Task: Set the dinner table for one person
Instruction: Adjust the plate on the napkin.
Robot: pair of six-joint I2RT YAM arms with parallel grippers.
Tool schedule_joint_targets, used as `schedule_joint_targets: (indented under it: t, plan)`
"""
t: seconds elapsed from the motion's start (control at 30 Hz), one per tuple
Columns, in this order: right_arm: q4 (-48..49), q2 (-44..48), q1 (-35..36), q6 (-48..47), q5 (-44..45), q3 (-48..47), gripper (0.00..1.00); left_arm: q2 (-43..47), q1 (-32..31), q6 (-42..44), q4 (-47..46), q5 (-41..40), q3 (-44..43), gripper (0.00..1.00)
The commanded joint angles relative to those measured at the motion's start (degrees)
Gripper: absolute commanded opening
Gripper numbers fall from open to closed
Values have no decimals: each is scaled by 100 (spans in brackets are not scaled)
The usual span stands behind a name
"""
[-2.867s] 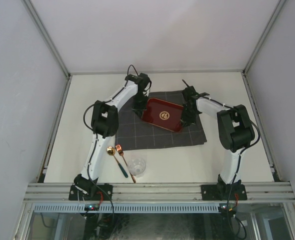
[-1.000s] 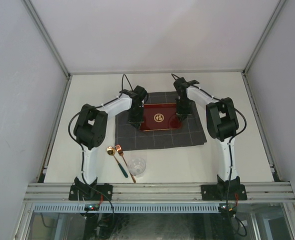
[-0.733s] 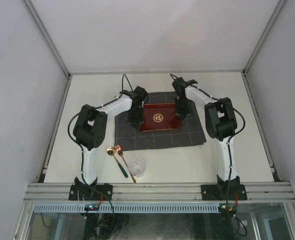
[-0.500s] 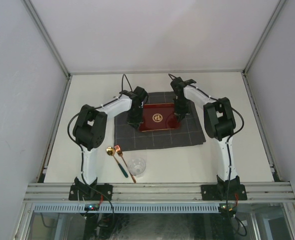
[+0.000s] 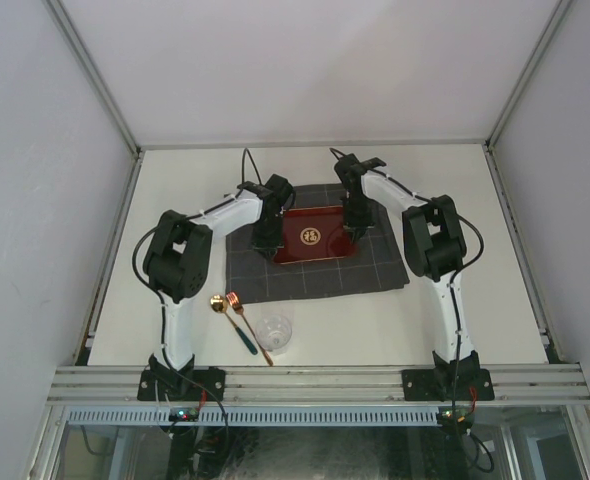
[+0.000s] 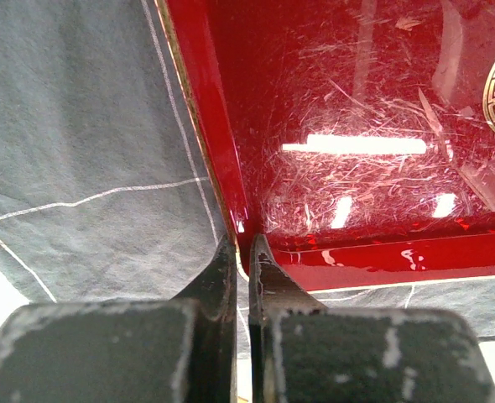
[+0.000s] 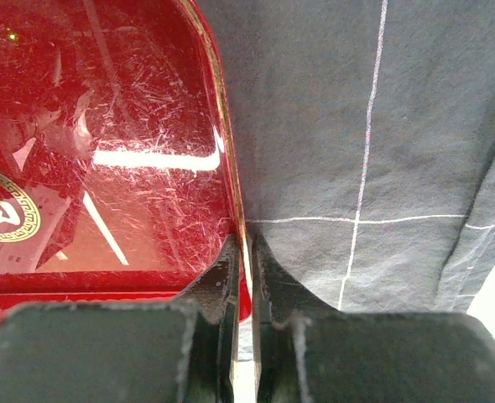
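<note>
- Left gripper [image 6: 248,256]: jaws pinched on red tray [image 6: 348,101], left rim.
- Right gripper [image 7: 247,252]: jaws pinched on its right rim.
- Tray over checked cloth [image 7: 356,126], centre of tabletop [image 5: 455,175].

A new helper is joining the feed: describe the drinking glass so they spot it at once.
Start at the dark grey checked cloth in the middle of the dinner table. Off the cloth's near left corner, on bare tabletop, lie a spoon and a fork; the glass stands just right of them, the only clear, upright thing.
</note>
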State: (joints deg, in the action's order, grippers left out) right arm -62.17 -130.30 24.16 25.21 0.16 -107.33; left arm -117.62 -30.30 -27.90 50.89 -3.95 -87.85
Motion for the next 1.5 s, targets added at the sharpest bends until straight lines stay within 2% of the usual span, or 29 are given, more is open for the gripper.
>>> schedule_joint_targets:
  t: [0.0, 0.33, 0.4, 0.5, 0.6, 0.7, 0.8, 1.13, 1.33, 1.47]
  plan:
    - [601, 27, 185, 231, -103, -415, 0, 319, -285, 312, 222, 365, -32, 0]
    - [583, 16, 280, 273, -72, -324, 0, 319, -283, 269, 38, 377, 312, 1]
    - [592, 50, 282, 299, -24, -271, 0, 387, -283, 271, -29, 362, 407, 9]
    - [632, 118, 290, 330, -5, -155, 9, 463, -283, 260, -71, 327, 482, 20]
    - [700, 219, 299, 367, 12, 7, 12, 465, -283, 258, -88, 326, 510, 26]
    - [732, 289, 307, 387, 19, 126, 10, 446, -283, 259, -113, 356, 547, 30]
    - [759, 328, 312, 419, 45, 205, 0, 427, -283, 268, -142, 364, 559, 29]
    - [823, 376, 261, 454, 50, 424, 0, 267, -194, 285, -132, 443, 471, 13]
    - [894, 447, 238, 463, 40, 585, 0, 174, -68, 285, -137, 550, 448, 13]
    - [991, 518, 248, 481, 1, 756, 0, 188, -19, 272, -146, 531, 441, 16]
